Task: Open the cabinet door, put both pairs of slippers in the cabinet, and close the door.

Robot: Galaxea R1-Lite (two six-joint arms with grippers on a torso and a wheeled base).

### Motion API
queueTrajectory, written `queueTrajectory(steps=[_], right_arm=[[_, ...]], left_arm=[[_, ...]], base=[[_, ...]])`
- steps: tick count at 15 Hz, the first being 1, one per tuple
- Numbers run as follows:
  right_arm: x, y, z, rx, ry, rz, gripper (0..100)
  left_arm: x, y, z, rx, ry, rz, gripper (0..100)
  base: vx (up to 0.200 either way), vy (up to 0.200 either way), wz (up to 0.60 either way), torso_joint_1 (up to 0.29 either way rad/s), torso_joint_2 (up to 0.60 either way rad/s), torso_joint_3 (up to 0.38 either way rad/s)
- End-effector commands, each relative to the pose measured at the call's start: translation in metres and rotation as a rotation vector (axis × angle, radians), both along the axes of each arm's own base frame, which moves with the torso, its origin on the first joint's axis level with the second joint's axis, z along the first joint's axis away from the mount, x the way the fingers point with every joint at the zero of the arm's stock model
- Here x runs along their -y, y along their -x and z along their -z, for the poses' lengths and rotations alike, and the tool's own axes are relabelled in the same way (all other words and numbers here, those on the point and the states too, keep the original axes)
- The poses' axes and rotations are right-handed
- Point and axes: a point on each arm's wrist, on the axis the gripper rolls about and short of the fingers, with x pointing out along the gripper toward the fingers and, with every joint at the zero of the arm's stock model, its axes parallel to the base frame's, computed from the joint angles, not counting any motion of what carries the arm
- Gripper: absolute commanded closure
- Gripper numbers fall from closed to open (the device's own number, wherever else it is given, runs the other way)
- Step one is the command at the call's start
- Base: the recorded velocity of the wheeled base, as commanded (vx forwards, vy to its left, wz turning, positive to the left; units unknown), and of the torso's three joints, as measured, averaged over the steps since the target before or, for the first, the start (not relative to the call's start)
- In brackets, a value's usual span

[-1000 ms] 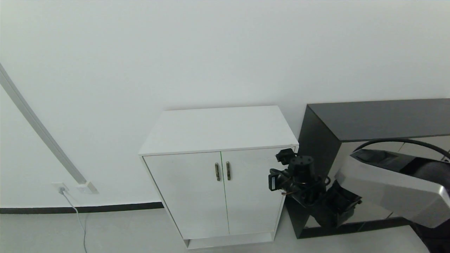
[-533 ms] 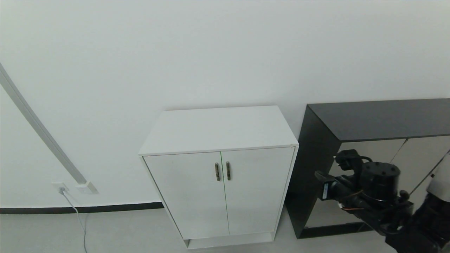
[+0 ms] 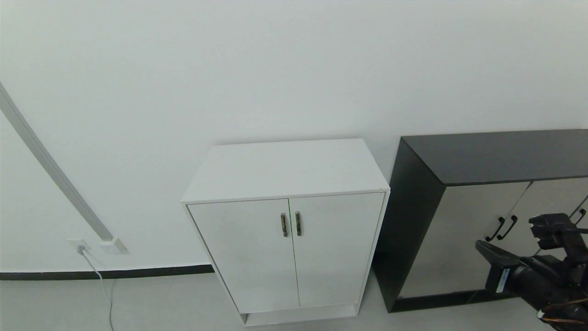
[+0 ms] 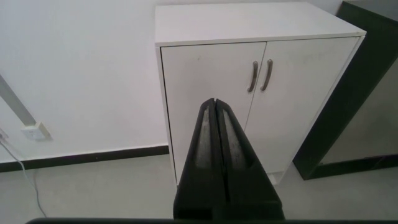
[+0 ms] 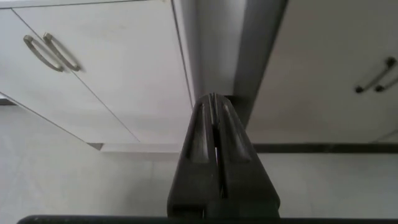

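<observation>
The white cabinet point(image 3: 285, 170) stands against the wall with both doors closed. Its two dark handles point(image 3: 291, 224) meet at the middle seam. My right gripper point(image 3: 480, 245) is low at the right, in front of the black cabinet and well clear of the white one, pointing left. In the right wrist view its fingers point(image 5: 213, 99) are pressed together and hold nothing, with the white cabinet's handles point(image 5: 50, 53) off to one side. My left gripper point(image 4: 214, 104) is shut and empty, aimed at the left door of the white cabinet point(image 4: 205, 81) from some distance.
A black cabinet point(image 3: 487, 156) with light grey doors and dark handles point(image 3: 500, 228) stands right beside the white one. A wall socket point(image 3: 80, 246) with a hanging cable and a slanted wall duct point(image 3: 50, 168) are at the left. Grey floor lies in front.
My right arm has swung from in front of the white cabinet's right door to the lower right, before the black cabinet. The doors stayed closed.
</observation>
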Motion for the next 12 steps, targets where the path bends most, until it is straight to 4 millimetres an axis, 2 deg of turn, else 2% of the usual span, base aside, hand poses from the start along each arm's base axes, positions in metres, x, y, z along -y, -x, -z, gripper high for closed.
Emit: queueTrajectory(steps=[1, 4, 12], right_arm=[[0.017, 0.02, -0.011, 0.04, -0.008, 0.061, 100], [0.033, 0.039, -0.018, 0.038, 0.013, 0.132, 100], [0.05, 0.112, -0.021, -0.025, 0.059, 0.095, 100]], left_arm=[[0.0, 0.0, 0.0, 0.0, 0.001, 0.0, 100], [0.0, 0.0, 0.0, 0.0, 0.001, 0.0, 100], [0.0, 0.0, 0.0, -0.002, -0.001, 0.001, 100]], base=[[0.0, 0.0, 0.0, 0.0, 0.0, 0.0], [0.0, 0.0, 0.0, 0.0, 0.0, 0.0], [0.0, 0.0, 0.0, 0.0, 0.0, 0.0]])
